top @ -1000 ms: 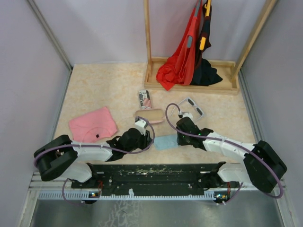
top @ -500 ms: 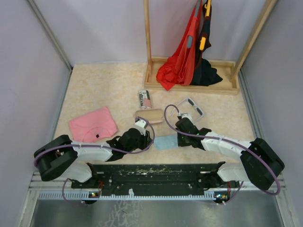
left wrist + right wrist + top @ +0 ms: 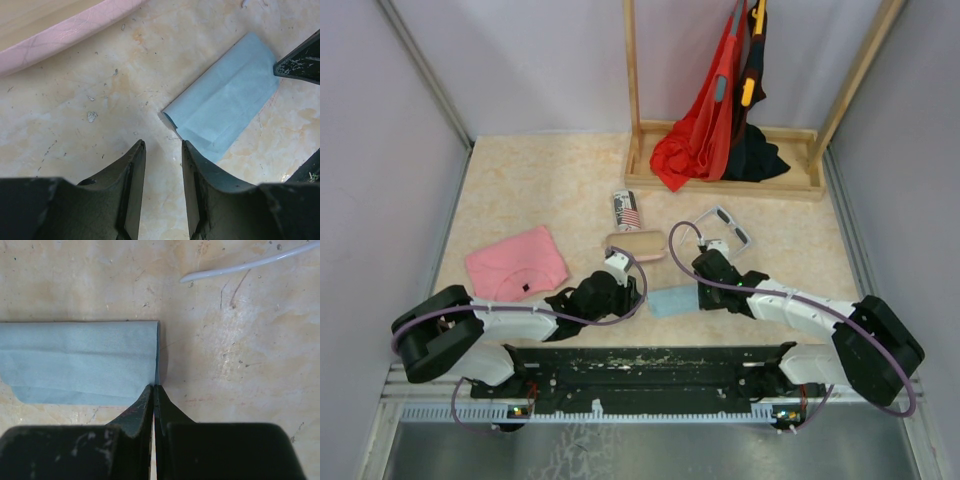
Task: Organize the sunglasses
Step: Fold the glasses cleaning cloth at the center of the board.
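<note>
The white-framed sunglasses [image 3: 724,228] with dark lenses lie on the table just beyond my right arm. No gripper touches them. A folded light-blue cloth [image 3: 670,300] [image 3: 225,105] [image 3: 80,360] lies between the two arms. My right gripper [image 3: 154,386] [image 3: 699,294] is shut, its tips pinching the cloth's right edge, which stands up a little. My left gripper [image 3: 162,145] [image 3: 623,293] hangs open low over bare table at the cloth's left corner, with nothing between its fingers.
An oblong pink case [image 3: 635,245] [image 3: 60,35] lies beyond the left gripper, with a flag-printed case [image 3: 627,210] behind it. A pink garment [image 3: 515,262] lies at the left. A wooden rack [image 3: 720,180] with red and dark garments stands at the back.
The right gripper's fingers have closed on the cloth's right edge. The right arm shifted slightly. The left arm has not moved.
</note>
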Robot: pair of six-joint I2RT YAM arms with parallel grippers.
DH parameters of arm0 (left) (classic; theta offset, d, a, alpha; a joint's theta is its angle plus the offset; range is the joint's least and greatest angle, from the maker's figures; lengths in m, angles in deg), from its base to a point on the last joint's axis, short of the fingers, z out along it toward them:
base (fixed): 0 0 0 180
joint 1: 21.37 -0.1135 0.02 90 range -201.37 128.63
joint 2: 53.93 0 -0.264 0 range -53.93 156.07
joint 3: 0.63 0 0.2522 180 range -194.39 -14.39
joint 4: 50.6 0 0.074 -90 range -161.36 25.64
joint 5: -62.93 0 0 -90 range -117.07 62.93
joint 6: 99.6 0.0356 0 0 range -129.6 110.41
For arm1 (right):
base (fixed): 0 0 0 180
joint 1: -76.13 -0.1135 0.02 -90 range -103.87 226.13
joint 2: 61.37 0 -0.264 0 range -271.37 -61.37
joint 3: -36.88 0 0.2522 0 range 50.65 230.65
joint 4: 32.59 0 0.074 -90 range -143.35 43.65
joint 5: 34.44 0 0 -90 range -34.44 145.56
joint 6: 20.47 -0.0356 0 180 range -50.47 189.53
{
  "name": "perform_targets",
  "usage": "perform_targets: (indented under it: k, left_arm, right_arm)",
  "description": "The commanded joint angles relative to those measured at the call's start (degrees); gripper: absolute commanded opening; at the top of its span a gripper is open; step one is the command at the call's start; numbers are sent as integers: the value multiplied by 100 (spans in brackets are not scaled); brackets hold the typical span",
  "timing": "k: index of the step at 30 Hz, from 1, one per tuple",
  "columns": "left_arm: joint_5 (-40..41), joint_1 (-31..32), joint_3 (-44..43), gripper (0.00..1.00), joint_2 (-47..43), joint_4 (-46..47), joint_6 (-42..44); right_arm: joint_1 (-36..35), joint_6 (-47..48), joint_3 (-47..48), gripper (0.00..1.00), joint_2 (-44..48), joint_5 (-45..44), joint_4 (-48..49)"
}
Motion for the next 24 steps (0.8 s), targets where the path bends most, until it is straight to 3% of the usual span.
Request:
perform_targets:
  k: [1,6,10,13,19,24]
  left_arm:
    - [12,-1,-136,41,-12,26,41]
    - [41,-14,-239,43,-19,-100,-124]
    - [35,-58,-452,48,-16,-371,-357]
    - [114,-62,-724,48,54,-707,-568]
    - [268,-62,-1247,48,406,-1257,-863]
    - [286,-54,-1666,48,834,-1766,-1067]
  right_arm:
    - [-40,65,286,0,84,-191,-18]
    - [-37,122,321,0,86,-229,-93]
    - [-39,200,335,20,340,-359,-66]
    - [-24,359,408,28,526,-588,-88]
    - [412,813,529,35,517,-378,162]
    - [778,1176,777,39,44,347,349]
